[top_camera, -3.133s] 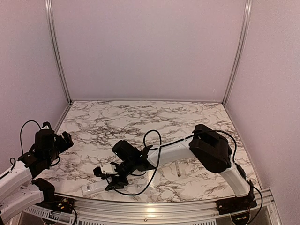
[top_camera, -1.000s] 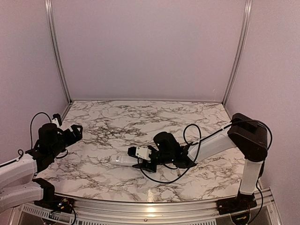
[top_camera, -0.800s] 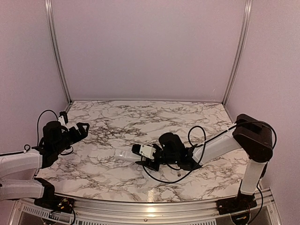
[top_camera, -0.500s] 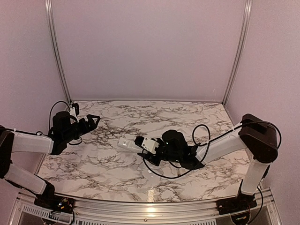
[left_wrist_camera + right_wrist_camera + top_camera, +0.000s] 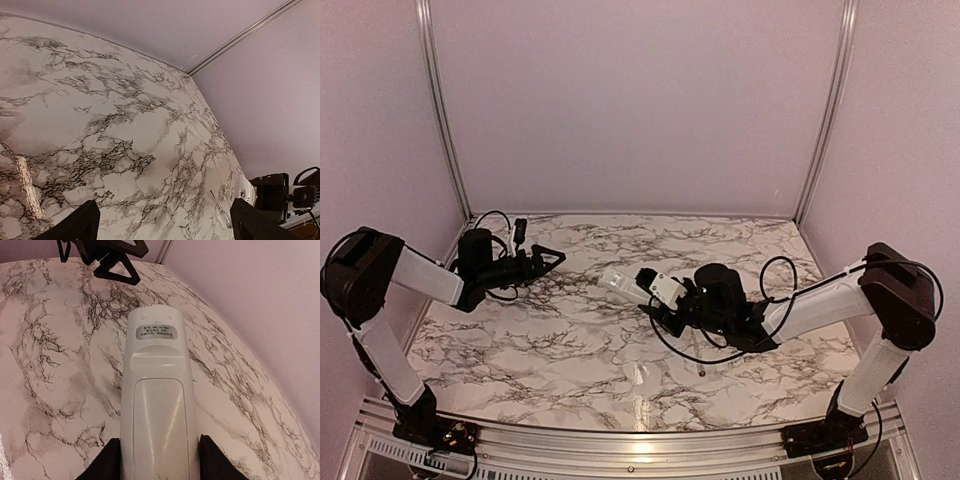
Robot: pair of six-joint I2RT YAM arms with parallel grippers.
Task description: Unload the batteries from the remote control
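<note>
Right wrist view: right fingers [image 5: 111,461] clamped on the remote control [image 5: 156,390], label side up, over the tabletop [image 5: 50,365]; left fingers [image 5: 80,225] spread wide, holding nothing.

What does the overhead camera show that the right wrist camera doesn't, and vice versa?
Overhead only: the whole left arm and right arm, plus a thin grey stick on the marble table. Right wrist only: the remote control's label and back cover, close up. Both: the remote held by the right gripper, the open left gripper facing it, the table.
</note>
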